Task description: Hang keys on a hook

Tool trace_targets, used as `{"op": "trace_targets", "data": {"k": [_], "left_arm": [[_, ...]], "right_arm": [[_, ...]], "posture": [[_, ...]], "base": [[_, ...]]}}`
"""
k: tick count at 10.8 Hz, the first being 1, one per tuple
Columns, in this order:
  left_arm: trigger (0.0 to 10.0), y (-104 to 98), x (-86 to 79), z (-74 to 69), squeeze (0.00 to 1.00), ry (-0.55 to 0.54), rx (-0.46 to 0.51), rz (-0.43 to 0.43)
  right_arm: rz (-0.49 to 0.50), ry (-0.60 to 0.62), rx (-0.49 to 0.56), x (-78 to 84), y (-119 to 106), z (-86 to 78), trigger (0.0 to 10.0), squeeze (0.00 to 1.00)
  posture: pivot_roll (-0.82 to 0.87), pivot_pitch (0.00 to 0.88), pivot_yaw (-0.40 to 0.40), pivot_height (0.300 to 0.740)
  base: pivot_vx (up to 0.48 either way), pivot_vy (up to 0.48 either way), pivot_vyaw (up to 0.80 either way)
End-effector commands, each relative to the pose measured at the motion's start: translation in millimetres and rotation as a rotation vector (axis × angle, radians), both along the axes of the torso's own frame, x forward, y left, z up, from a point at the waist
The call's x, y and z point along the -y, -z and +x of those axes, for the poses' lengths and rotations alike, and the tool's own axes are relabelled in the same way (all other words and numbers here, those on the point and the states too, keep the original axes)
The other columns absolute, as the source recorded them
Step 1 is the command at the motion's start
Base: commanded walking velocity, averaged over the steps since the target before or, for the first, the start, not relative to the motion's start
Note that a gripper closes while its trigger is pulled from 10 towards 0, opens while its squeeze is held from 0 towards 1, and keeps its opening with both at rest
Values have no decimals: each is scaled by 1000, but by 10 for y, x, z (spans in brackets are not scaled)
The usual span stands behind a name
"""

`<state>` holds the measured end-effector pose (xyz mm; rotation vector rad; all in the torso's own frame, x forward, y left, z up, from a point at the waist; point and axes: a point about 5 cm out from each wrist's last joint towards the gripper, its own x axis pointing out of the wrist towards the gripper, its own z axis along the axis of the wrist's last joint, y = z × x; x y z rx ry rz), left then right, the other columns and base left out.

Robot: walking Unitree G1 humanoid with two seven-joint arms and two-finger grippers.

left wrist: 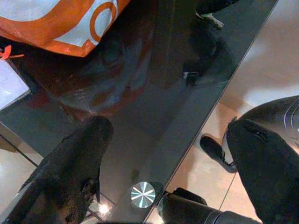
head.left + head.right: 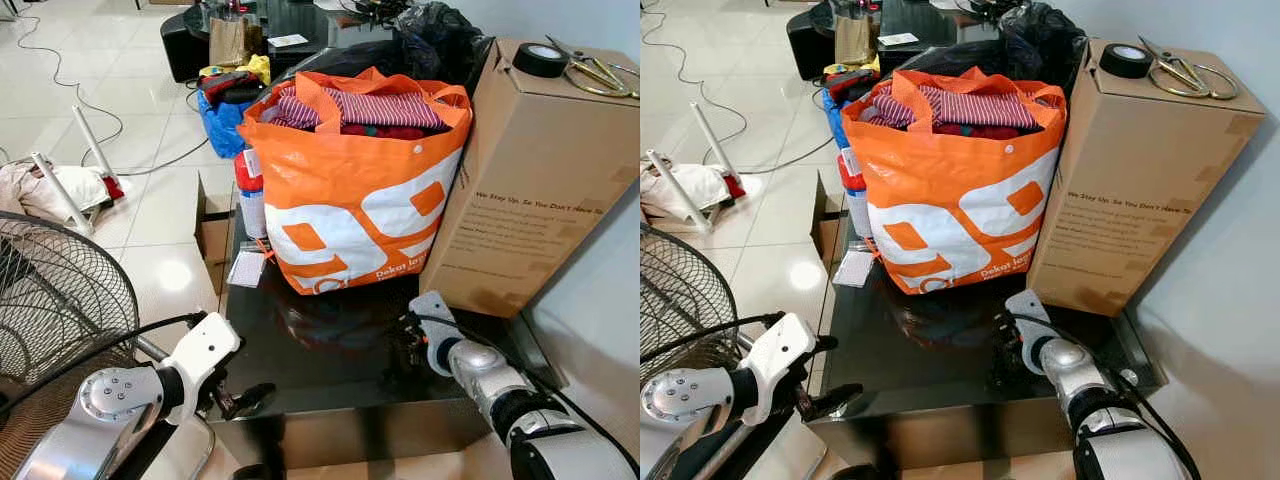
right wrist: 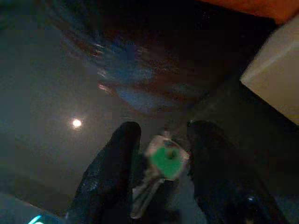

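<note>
Right pincer [image 3: 161, 161] | we hold green-tagged keys [image 3: 164, 161] above dark surface [image 2: 330, 370], fingers closed | risk: keys drop on glossy glass | left pincer [image 1: 168, 154] open, idle.

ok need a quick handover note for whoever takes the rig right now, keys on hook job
Right gripper: low over the black glass table, fingers shut on the keys (green-headed key).
Left gripper: open, idle at the table's near left edge.
Keys are held above the glass in front of the orange bag, beside the cardboard box.
Done: right gripper closed on the keys.
Left: find a hook (none in view), hang them.
</note>
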<state>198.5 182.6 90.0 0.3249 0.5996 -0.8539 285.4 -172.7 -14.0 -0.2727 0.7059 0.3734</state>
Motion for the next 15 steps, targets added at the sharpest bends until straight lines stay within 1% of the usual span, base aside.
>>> {"op": "trace_targets", "data": {"k": [1, 5, 6, 7, 8, 11, 13, 14, 15], "left_arm": [[10000, -23, 17, -23, 0, 20, -3, 4], [10000, -85, 36, -95, 0, 32, -17, 6], [10000, -93, 25, -126, 0, 34, -27, 10], [10000, -102, 0, -167, 0, 34, -37, 15], [10000, -107, -22, -187, 0, 35, -44, 19], [10000, -114, -66, -252, 0, 33, -64, 31], [10000, -107, -85, -289, 0, 32, -75, 36], [10000, -102, -92, -285, 0, 32, -78, 36], [10000, -100, -94, -279, 0, 32, -78, 36]], "right_arm": [[-41, 15, -2, 65, 8, -8, 10000, 0], [-76, 48, -19, 86, 42, -33, 10000, 0], [-71, 54, -24, 85, 52, -43, 8745, 0], [-69, 58, -25, 84, 58, -50, 5020, 0], [-59, 71, -24, 82, 62, -54, 4667, 0], [-11, 94, -14, 50, 67, -60, 4431, 0], [-14, 97, -19, 55, 74, -67, 4000, 0], [-14, 97, -23, 61, 76, -70, 1922, 0], [-13, 97, -24, 61, 75, -68, 1490, 0]], "posture": [[58, 0, 2, 740], [73, 29, 9, 740], [77, 35, 12, 740], [82, 45, 17, 740], [87, 51, 20, 740], [105, 66, 26, 740], [110, 70, 27, 740], [107, 69, 27, 740], [106, 68, 26, 740]], "base": [[0, 0, 0], [0, 0, 0], [0, 0, 0], [0, 0, 0], [0, 0, 0], [0, 0, 0], [0, 0, 0], [0, 0, 0], [0, 0, 0]]}}
